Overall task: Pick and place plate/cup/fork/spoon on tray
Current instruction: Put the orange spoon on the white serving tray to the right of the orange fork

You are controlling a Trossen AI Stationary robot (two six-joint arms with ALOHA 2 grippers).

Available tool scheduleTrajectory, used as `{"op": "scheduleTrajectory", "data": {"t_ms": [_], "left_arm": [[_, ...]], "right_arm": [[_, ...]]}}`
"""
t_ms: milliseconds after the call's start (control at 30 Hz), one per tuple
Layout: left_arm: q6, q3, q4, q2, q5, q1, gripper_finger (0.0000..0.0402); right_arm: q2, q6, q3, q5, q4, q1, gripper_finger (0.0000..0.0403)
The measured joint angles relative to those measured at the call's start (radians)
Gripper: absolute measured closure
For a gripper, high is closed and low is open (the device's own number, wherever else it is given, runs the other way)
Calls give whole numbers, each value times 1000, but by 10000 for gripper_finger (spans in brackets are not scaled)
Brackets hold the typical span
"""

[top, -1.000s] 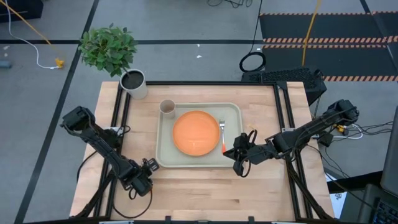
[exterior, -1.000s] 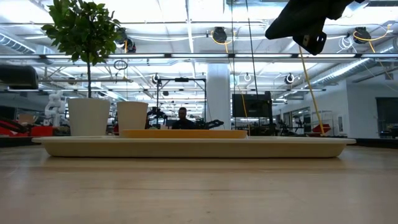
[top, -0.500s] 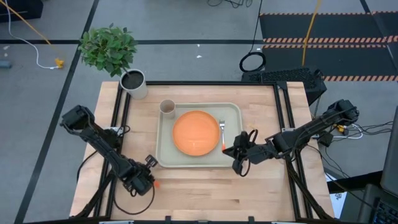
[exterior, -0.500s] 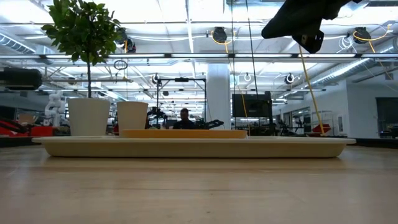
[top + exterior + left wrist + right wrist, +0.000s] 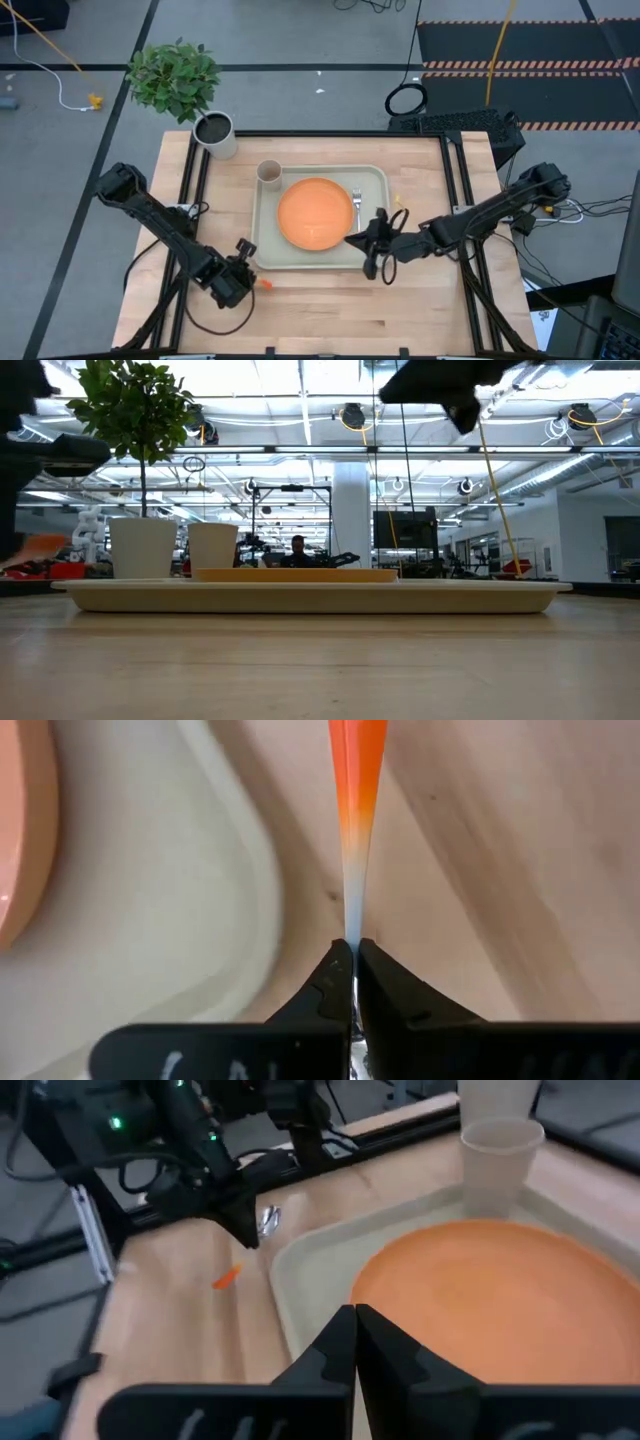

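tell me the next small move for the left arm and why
Probably hold the spoon out near the tray for the right gripper to take. The left tool is shut on the spoon just outside the tray's near-left corner, while plate, cup and fork already sit on the tray.

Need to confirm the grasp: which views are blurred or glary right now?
Left wrist view: spoon handle soft and streaked, tray rim blurred. Low view: bright ceiling lights backlight everything; arms are dark blurred silhouettes. Right wrist view: plate and cup slightly soft. High view: evenly lit, sharp.
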Motion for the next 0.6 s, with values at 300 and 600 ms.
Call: {"op": "scheduleTrajectory", "data": {"t_ms": [300, 600], "left_arm": [[3, 1, 16, -1, -16, 83, 397], [80, 65, 0, -1, -31, 155, 388]], "right_arm": [[272, -108, 252, -54, -67, -37, 403], [538, -221, 501, -218, -94, -81, 399]]}}
